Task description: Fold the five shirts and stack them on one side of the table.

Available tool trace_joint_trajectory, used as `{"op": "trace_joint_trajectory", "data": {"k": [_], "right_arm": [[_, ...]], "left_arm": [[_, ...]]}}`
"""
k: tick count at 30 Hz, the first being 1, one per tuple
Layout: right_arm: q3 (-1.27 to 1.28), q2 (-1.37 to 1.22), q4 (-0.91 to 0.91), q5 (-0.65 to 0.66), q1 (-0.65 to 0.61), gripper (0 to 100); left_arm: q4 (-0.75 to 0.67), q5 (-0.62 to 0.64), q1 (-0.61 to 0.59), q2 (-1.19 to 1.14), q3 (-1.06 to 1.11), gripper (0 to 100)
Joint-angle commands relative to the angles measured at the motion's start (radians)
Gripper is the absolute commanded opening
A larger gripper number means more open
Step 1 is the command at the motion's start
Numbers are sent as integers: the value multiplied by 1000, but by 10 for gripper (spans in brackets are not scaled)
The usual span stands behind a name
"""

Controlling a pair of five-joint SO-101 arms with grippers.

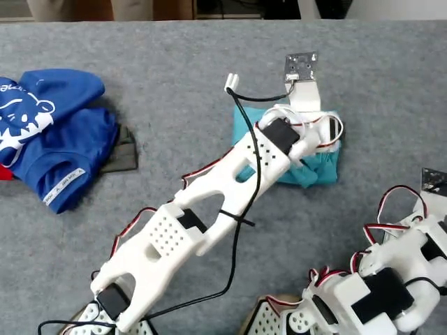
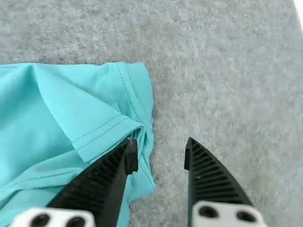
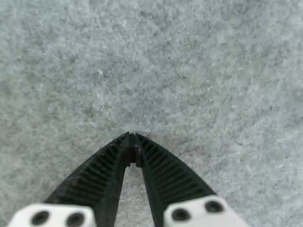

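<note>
Left wrist view: left end effector (image 2: 160,153) spread at teal shirt (image 2: 57,123) hem; right wrist view: right end effector (image 3: 133,150) pressed together

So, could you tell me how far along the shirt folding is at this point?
Looks done: blue shirts over an olive one, with red fabric at the edge, lie piled loosely at one side of the table. In hand: the open left gripper has one finger over the folded teal shirt. Left: carrying it to the pile, perhaps tidying. The right gripper is shut over bare table.
</note>
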State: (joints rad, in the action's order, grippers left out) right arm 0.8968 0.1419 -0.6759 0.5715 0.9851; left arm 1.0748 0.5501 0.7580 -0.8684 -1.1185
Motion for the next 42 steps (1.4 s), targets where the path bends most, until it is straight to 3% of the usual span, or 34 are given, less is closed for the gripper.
{"op": "trace_joint_trajectory", "data": {"k": [1,5,7,14,19,22,26,32,42], "right_arm": [[-2,39,15,-3,1,2],[-35,61,-17,66,-41,2],[-119,97,-137,68,-99,2],[-604,99,-598,21,-476,2],[-820,-58,-695,-54,-694,2],[-906,-157,-724,-63,-771,2],[-977,-275,-735,-92,-826,2],[-1070,-424,-730,-97,-840,2],[-1386,-739,-717,-97,-791,2]], "left_arm": [[94,8,-81,24,-153,164],[210,-5,-216,21,-224,67],[275,-52,-285,21,-235,36],[522,-138,-454,30,-235,18],[690,-247,-508,25,-315,18],[687,-338,-535,44,-345,18],[689,-388,-549,131,-290,18],[687,-414,-535,334,5,18],[683,-416,-539,530,331,18]]}}
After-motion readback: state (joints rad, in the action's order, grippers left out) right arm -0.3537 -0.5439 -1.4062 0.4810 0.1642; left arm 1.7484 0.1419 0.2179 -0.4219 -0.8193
